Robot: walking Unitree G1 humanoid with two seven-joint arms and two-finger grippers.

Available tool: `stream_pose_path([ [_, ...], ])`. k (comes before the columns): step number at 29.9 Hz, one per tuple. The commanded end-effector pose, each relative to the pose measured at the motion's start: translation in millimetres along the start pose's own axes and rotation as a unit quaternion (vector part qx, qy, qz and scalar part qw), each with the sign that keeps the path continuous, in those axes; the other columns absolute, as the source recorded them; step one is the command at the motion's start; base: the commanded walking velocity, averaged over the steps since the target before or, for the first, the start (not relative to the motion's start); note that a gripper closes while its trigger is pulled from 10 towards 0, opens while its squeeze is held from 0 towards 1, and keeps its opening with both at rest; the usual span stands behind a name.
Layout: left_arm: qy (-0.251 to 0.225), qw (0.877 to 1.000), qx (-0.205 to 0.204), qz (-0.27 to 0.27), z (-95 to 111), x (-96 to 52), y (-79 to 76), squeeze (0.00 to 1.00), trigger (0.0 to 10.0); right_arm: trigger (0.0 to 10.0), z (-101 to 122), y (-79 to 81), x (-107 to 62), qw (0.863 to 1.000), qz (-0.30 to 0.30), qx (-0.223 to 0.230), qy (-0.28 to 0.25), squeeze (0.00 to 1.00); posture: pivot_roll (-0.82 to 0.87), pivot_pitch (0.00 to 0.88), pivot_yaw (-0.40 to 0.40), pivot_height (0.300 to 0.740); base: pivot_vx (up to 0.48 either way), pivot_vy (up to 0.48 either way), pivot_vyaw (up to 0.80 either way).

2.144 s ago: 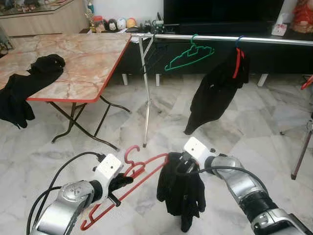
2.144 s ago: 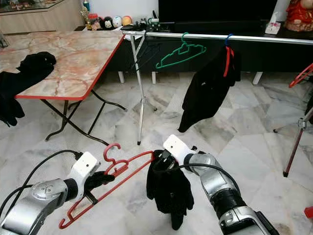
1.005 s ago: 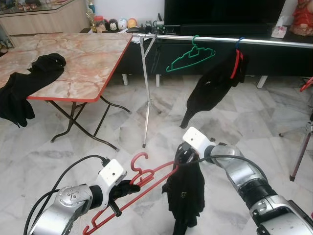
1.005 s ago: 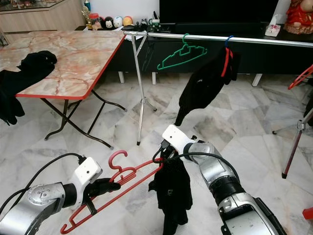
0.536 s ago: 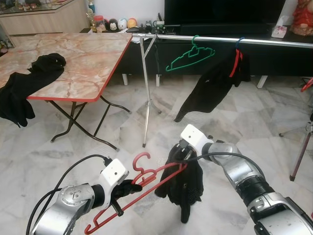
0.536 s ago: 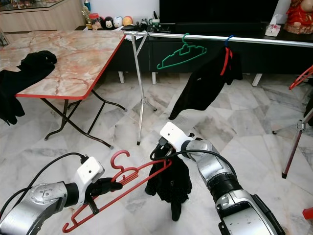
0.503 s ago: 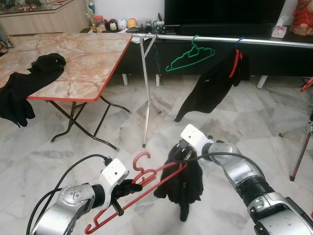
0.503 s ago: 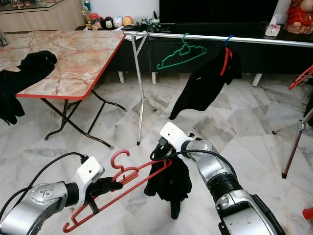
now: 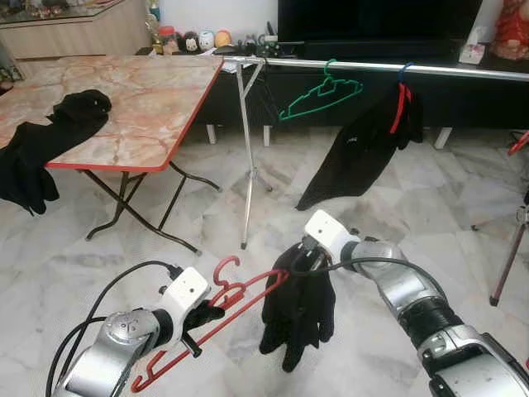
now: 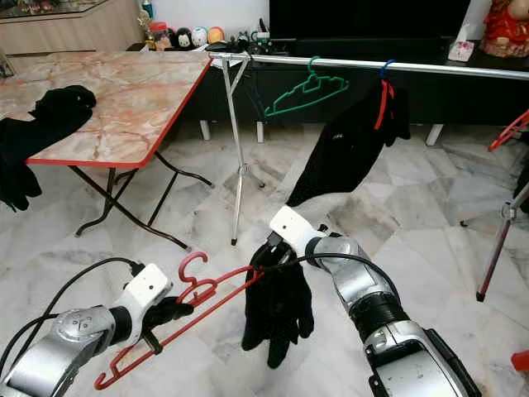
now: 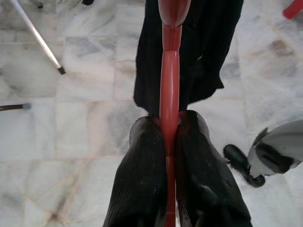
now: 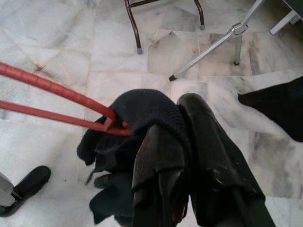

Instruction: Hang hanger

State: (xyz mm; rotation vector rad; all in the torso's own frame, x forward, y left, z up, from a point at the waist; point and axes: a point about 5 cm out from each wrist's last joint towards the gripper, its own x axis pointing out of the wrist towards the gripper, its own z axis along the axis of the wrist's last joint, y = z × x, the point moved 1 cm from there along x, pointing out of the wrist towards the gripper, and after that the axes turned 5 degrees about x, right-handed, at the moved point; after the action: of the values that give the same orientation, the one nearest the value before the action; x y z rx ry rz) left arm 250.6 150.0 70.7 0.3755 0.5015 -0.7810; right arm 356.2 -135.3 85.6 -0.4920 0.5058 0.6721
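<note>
Your left claw (image 9: 201,317) grips the red hanger (image 9: 216,316) low over the floor; your right claw (image 9: 307,258) pinches the black garment (image 9: 299,308) at the hanger's tip. Since a second ago the garment has stayed about as wide over that end; the rail (image 9: 430,69) stays well apart.

Left claw (image 10: 169,313) grips red hanger (image 10: 194,308) near left | right claw (image 10: 273,258) clamps black garment (image 10: 277,308) at hanger's right tip | far rail (image 10: 430,68): green hanger (image 10: 306,91), hung black garment (image 10: 347,149) | worktop (image 10: 124,99) far left
</note>
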Motion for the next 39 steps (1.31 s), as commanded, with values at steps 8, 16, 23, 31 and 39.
stream_pose_path([
  [8,-0.041,0.999,0.004,-0.020,15,-2.2,-2.1,0.00,10.0,10.0,23,-2.0,1.1,0.999,0.004,-0.010,-0.036,0.00,-0.11,0.000,0.060,0.732,0.000,0.000,0.00],
  [16,-0.061,0.998,-0.001,-0.020,22,-2.1,-0.4,0.00,10.0,10.0,24,-1.4,1.7,0.999,0.003,-0.009,-0.039,0.00,-0.11,0.000,0.064,0.732,0.000,0.000,0.00],
  [23,-0.065,0.998,0.002,-0.022,25,0.2,-1.3,0.00,10.0,10.0,26,-0.4,1.4,0.999,0.006,-0.010,-0.043,0.00,-0.12,0.000,0.072,0.732,0.000,0.000,0.00],
  [31,-0.060,0.998,0.013,-0.035,22,6.9,-5.2,0.00,10.0,10.0,39,1.5,-5.0,0.997,0.030,-0.038,-0.063,0.00,-0.13,0.000,0.073,0.732,0.000,0.000,0.00],
  [39,-0.072,0.994,0.027,-0.078,28,6.0,-9.5,0.00,10.0,10.0,40,3.0,-13.6,0.990,0.081,-0.101,-0.055,0.00,-0.13,0.000,0.064,0.732,0.000,0.000,0.00],
])
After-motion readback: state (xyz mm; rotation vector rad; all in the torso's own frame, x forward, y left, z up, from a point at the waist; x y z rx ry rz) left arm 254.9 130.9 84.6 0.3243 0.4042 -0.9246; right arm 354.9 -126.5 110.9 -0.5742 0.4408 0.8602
